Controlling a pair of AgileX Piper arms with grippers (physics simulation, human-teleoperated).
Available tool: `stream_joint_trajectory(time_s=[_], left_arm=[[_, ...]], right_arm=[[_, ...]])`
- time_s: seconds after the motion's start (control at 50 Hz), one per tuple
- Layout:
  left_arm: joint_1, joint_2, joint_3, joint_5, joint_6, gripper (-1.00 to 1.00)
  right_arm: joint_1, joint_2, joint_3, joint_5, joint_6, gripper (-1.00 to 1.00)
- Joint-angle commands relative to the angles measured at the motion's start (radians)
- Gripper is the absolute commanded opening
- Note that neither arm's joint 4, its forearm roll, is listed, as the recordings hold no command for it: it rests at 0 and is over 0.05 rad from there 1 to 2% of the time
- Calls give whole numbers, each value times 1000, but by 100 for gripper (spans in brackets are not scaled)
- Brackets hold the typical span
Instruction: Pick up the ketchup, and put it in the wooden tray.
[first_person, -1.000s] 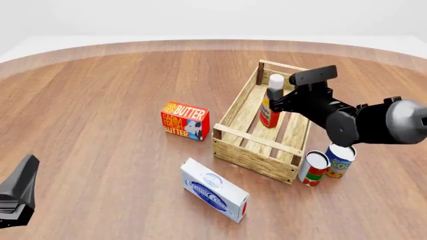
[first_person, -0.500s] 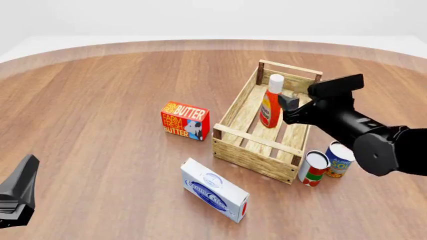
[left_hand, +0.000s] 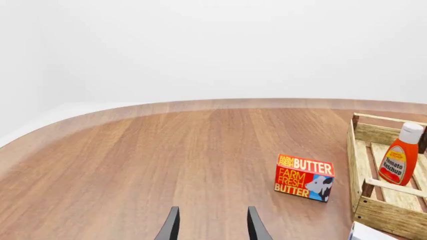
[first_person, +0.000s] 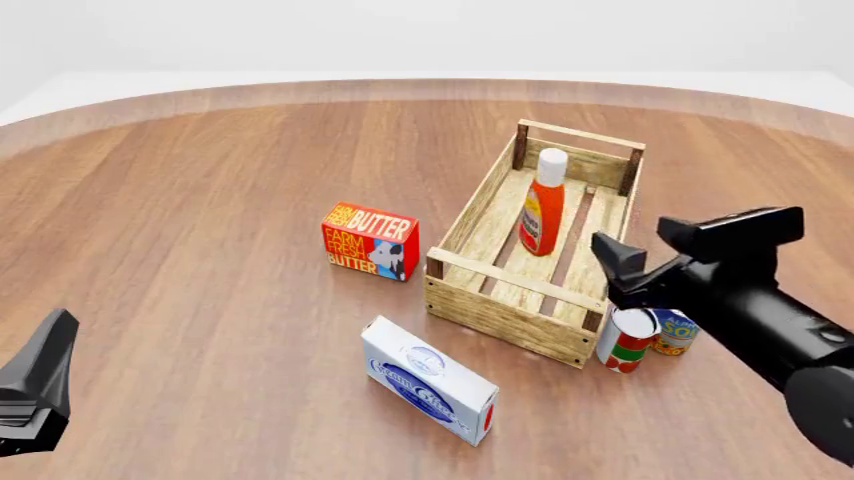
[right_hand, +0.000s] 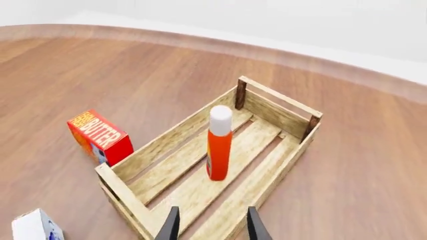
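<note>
The ketchup (first_person: 543, 205), a red-orange bottle with a white cap, stands upright on the floor of the wooden tray (first_person: 514, 282), toward its far end. My right gripper (first_person: 634, 255) is open and empty, above the tray's near right corner and apart from the bottle. In the right wrist view the ketchup (right_hand: 218, 145) stands free in the tray (right_hand: 277, 104) ahead of my open gripper (right_hand: 211, 227). My left gripper (first_person: 40, 380) is open and empty at the near left. The left wrist view shows its gripper (left_hand: 212, 227), the ketchup (left_hand: 398, 162) and the tray (left_hand: 385, 220).
A red butter box (first_person: 371, 242) stands left of the tray. A white and blue box (first_person: 430, 380) lies in front of it. A red-and-green can (first_person: 625, 338) and a blue can (first_person: 677, 332) stand by the tray's near right corner, under my right arm.
My right gripper has let go of the ketchup and drawn back toward the near right. The bottle stays standing upright in the tray. The left arm has not moved.
</note>
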Motion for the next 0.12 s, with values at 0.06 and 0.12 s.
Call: stream_joint_trajectory(time_s=[0.06, 0.12], left_arm=[[0, 0, 0, 0, 0, 100], [0, 0, 0, 0, 0, 100]], right_arm=[[-14, -133, 128, 1, 14, 100], [-30, -190, 168, 13, 21, 100]])
